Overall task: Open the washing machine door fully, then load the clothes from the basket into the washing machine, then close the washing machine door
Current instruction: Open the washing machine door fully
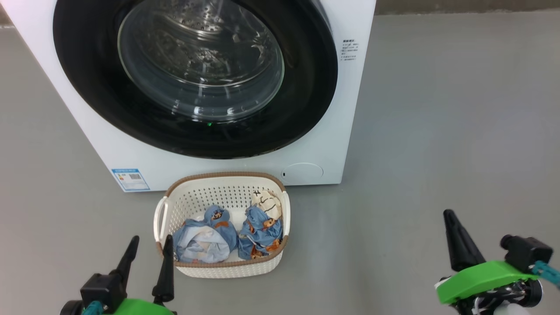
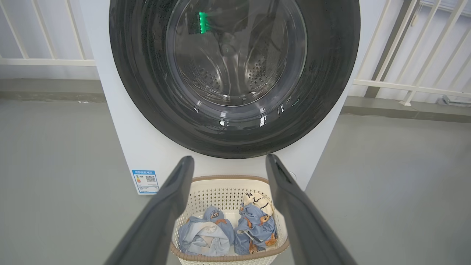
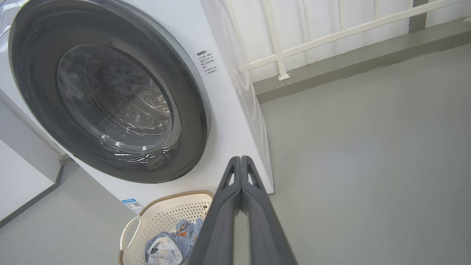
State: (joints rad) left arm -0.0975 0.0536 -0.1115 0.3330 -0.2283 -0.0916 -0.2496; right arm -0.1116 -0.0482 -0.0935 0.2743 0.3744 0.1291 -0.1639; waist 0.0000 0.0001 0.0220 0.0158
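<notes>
The white washing machine [image 1: 87,144] stands ahead with its round black-framed glass door [image 1: 197,70] shut flat against the front. On the floor before it sits the cream perforated basket [image 1: 221,186] holding two light-blue printed bundles of clothes [image 1: 205,238], the right one [image 1: 260,229] topped by a cream patch. My left gripper [image 1: 148,245] is open at the basket's near left corner, nothing between its fingers. My right gripper [image 1: 450,216] hovers shut and empty over bare floor, well to the right of the basket. In the right wrist view its two fingers [image 3: 241,162] press together.
Grey floor [image 1: 437,109] spreads wide to the machine's right. A white railing [image 3: 312,40] and a low kerb run behind the machine. A blue label [image 1: 130,179] marks the machine's lower left corner, and a round hatch [image 1: 302,173] its lower right.
</notes>
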